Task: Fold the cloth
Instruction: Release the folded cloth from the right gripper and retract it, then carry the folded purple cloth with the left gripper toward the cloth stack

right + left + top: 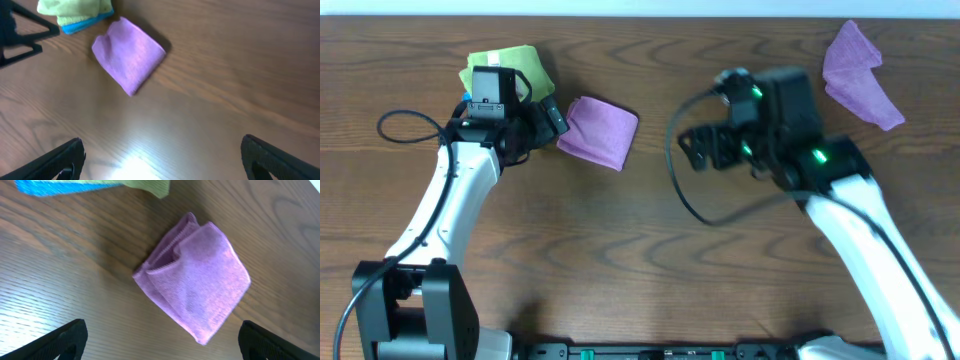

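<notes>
**A:** Since the cloth [598, 132] already lies doubled into a small square on the tabletop [620, 240], what is left to get right?

**B:** The left pincer's grasp, I'd judge. The left pincer [162, 325] is spread wide and pinches nothing. The cloth sits just ahead of it, centred between its fingers and free of both. It should go down to the cloth before closing, so that neither finger drags a layer open.

**A:** And the other side?

**B:** The right pincer [161, 141] is spread too, and empty. The cloth lies well ahead of it and off to one side, with bare wood between them, so there is little risk there.

**A:** Anything close by to mind?

**B:** The lime-green cloth [505, 65] lies beside the left pincer, near the folded one but apart from it. I'd keep the grasp away from it.
</notes>
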Robot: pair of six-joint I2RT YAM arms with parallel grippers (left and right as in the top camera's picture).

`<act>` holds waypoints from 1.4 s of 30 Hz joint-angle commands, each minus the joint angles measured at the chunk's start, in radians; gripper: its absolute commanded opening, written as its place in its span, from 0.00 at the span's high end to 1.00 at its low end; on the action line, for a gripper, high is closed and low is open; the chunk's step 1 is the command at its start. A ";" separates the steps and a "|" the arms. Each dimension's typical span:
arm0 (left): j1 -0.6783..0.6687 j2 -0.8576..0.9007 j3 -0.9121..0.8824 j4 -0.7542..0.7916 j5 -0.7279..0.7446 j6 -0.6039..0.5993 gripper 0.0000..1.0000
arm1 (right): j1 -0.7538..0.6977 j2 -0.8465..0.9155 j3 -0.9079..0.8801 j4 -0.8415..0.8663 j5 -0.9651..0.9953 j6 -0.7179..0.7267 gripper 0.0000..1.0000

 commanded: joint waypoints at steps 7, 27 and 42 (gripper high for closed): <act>-0.001 0.066 0.011 -0.003 0.159 -0.068 0.03 | -0.154 -0.587 -0.447 -0.025 -0.010 0.016 0.01; -0.049 0.269 0.011 0.096 0.214 -0.181 0.06 | -0.171 -1.115 -0.610 -0.147 -0.002 0.093 0.01; -0.084 0.399 0.011 0.287 0.214 -0.322 0.32 | -0.171 -1.115 -0.610 -0.258 -0.002 0.093 0.01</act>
